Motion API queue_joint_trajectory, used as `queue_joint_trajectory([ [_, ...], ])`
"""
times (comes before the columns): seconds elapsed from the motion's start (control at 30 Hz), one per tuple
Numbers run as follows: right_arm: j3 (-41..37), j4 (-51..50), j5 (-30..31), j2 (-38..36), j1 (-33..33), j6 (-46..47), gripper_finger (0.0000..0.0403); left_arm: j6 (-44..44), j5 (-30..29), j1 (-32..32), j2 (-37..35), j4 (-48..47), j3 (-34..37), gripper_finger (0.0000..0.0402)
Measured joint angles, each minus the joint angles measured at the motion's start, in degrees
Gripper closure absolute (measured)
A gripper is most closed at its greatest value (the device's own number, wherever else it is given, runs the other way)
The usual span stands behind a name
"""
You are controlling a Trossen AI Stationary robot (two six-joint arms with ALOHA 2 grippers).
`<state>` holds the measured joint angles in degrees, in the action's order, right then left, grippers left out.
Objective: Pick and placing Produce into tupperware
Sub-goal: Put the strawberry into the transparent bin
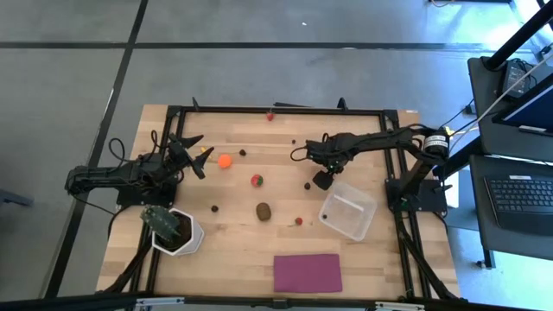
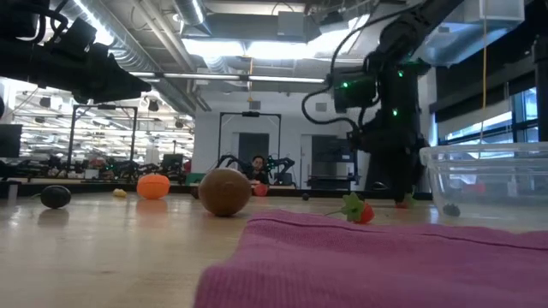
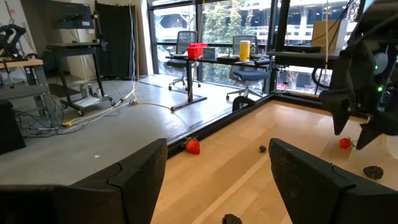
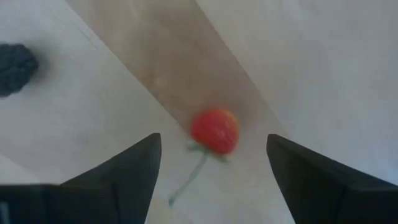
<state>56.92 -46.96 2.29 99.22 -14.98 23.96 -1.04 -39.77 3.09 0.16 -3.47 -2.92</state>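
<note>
You're looking at a pale, blond wooden plank table (image 1: 233, 242) framed in black. On it sits a bright orange ball of toy fruit (image 1: 225, 161), a small round piece that is red with a green patch (image 1: 257, 180), and a dull brown oval toy (image 1: 263, 211). The small red strawberry piece (image 4: 214, 130) carries a thin green stem (blurred in the right wrist view). The shallow plastic tub (image 1: 348, 210) is clear and colourless. The flat cloth rectangle (image 1: 308, 272) is solid magenta. A green cactus stands in a plain white pot (image 1: 175, 234).
</note>
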Motion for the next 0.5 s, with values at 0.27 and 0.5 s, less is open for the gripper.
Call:
queue_joint_trajectory([
  [0.27,-4.49,4.15,-1.49,-0.33,0.00,1.53,0.0131,0.00,0.02,0.00,-0.02,0.00,0.00,0.0127],
  [0.5,-3.43,5.09,-1.36,-0.09,0.04,1.08,0.0152,0.02,0.02,0.01,-0.02,0.00,0.00,0.0127],
])
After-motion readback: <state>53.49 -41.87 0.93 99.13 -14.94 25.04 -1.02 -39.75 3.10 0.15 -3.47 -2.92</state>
